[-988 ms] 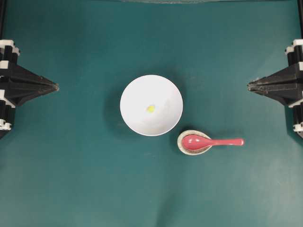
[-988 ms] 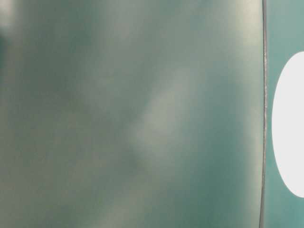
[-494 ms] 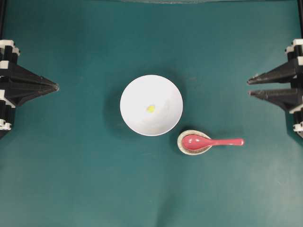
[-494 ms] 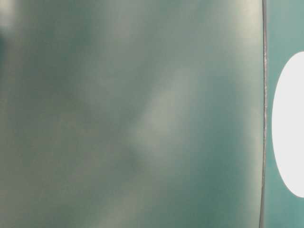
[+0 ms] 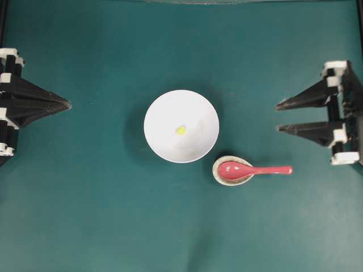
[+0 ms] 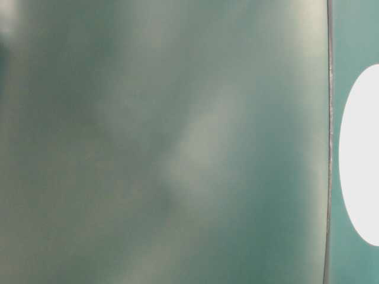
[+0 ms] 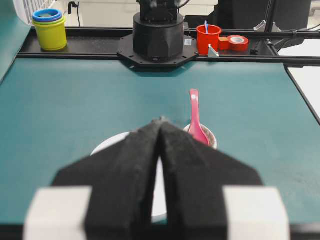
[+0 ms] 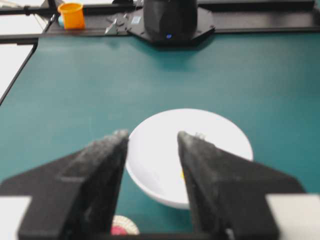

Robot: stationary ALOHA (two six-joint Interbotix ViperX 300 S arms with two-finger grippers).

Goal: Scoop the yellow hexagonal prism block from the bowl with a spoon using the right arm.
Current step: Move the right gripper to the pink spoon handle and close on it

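Note:
The white bowl [image 5: 193,113] sits mid-table with the tiny yellow hexagonal prism block [image 5: 180,130] lying inside it. The red-pink spoon [image 5: 266,169] rests with its scoop in a small speckled dish [image 5: 218,176] just right of and in front of the bowl, handle pointing right. My right gripper [image 5: 278,117] hovers open and empty at the right, level with the bowl, above and beyond the spoon's handle. In the right wrist view its fingers frame the bowl [image 8: 210,125]. My left gripper [image 5: 68,104] is shut and empty at the far left. In the left wrist view the spoon [image 7: 194,120] shows past the shut tips.
The green table carries only these items in the overhead view. Behind the right arm's base [image 7: 157,35] stand stacked yellow and blue cups [image 7: 50,30], a red cup [image 7: 208,37] and a tape roll [image 7: 238,42]. An orange cup [image 8: 73,15] stands beyond the table's far edge. The table-level view is a blur.
The right gripper has gone from shut to wide open and has moved a little leftward towards the bowl. Left gripper, bowl, block and spoon have stayed put.

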